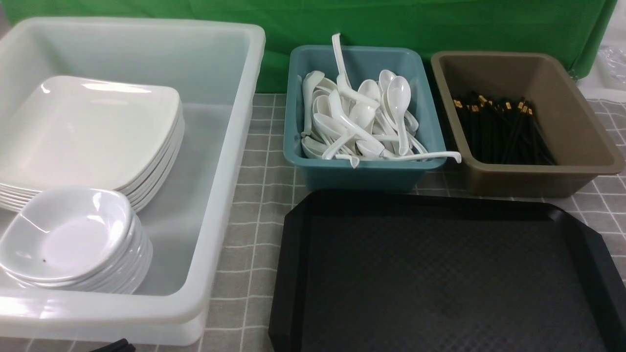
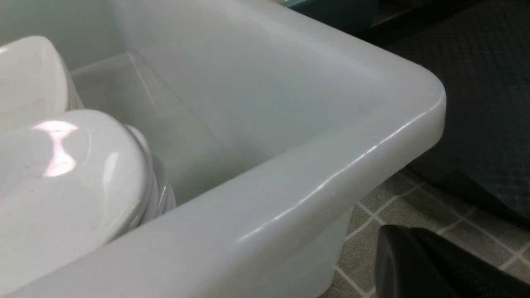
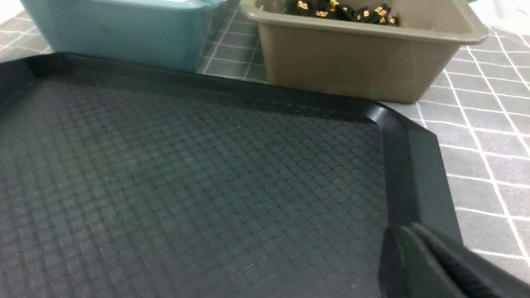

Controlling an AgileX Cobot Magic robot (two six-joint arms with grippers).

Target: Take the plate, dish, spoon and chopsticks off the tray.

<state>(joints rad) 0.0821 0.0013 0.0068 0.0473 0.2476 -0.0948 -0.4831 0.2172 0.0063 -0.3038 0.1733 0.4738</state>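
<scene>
The tray (image 1: pixel 440 274) fills the lower right of the front view with the right hand (image 3: pixel 430 265) just over its corner, pressed together; the left hand (image 2: pixel 418 265), also pressed together, sits beside the tub (image 1: pixel 215 205). Plates (image 1: pixel 93 132) and dishes (image 1: pixel 68 234) are stacked in the tub at left, spoons (image 1: pixel 362 117) in the teal bin (image 1: pixel 362 173), chopsticks (image 1: pixel 499 127) in the brown bin (image 1: pixel 538 181).

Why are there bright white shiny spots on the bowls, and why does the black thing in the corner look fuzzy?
Left wrist view: a lamp's glare shines on the top dish; the pincer sits close to the lens and looks blurred. Front view: glare streaks on the top plate and the tub's rim. Right wrist view: the tray is matte, with no glare.
</scene>
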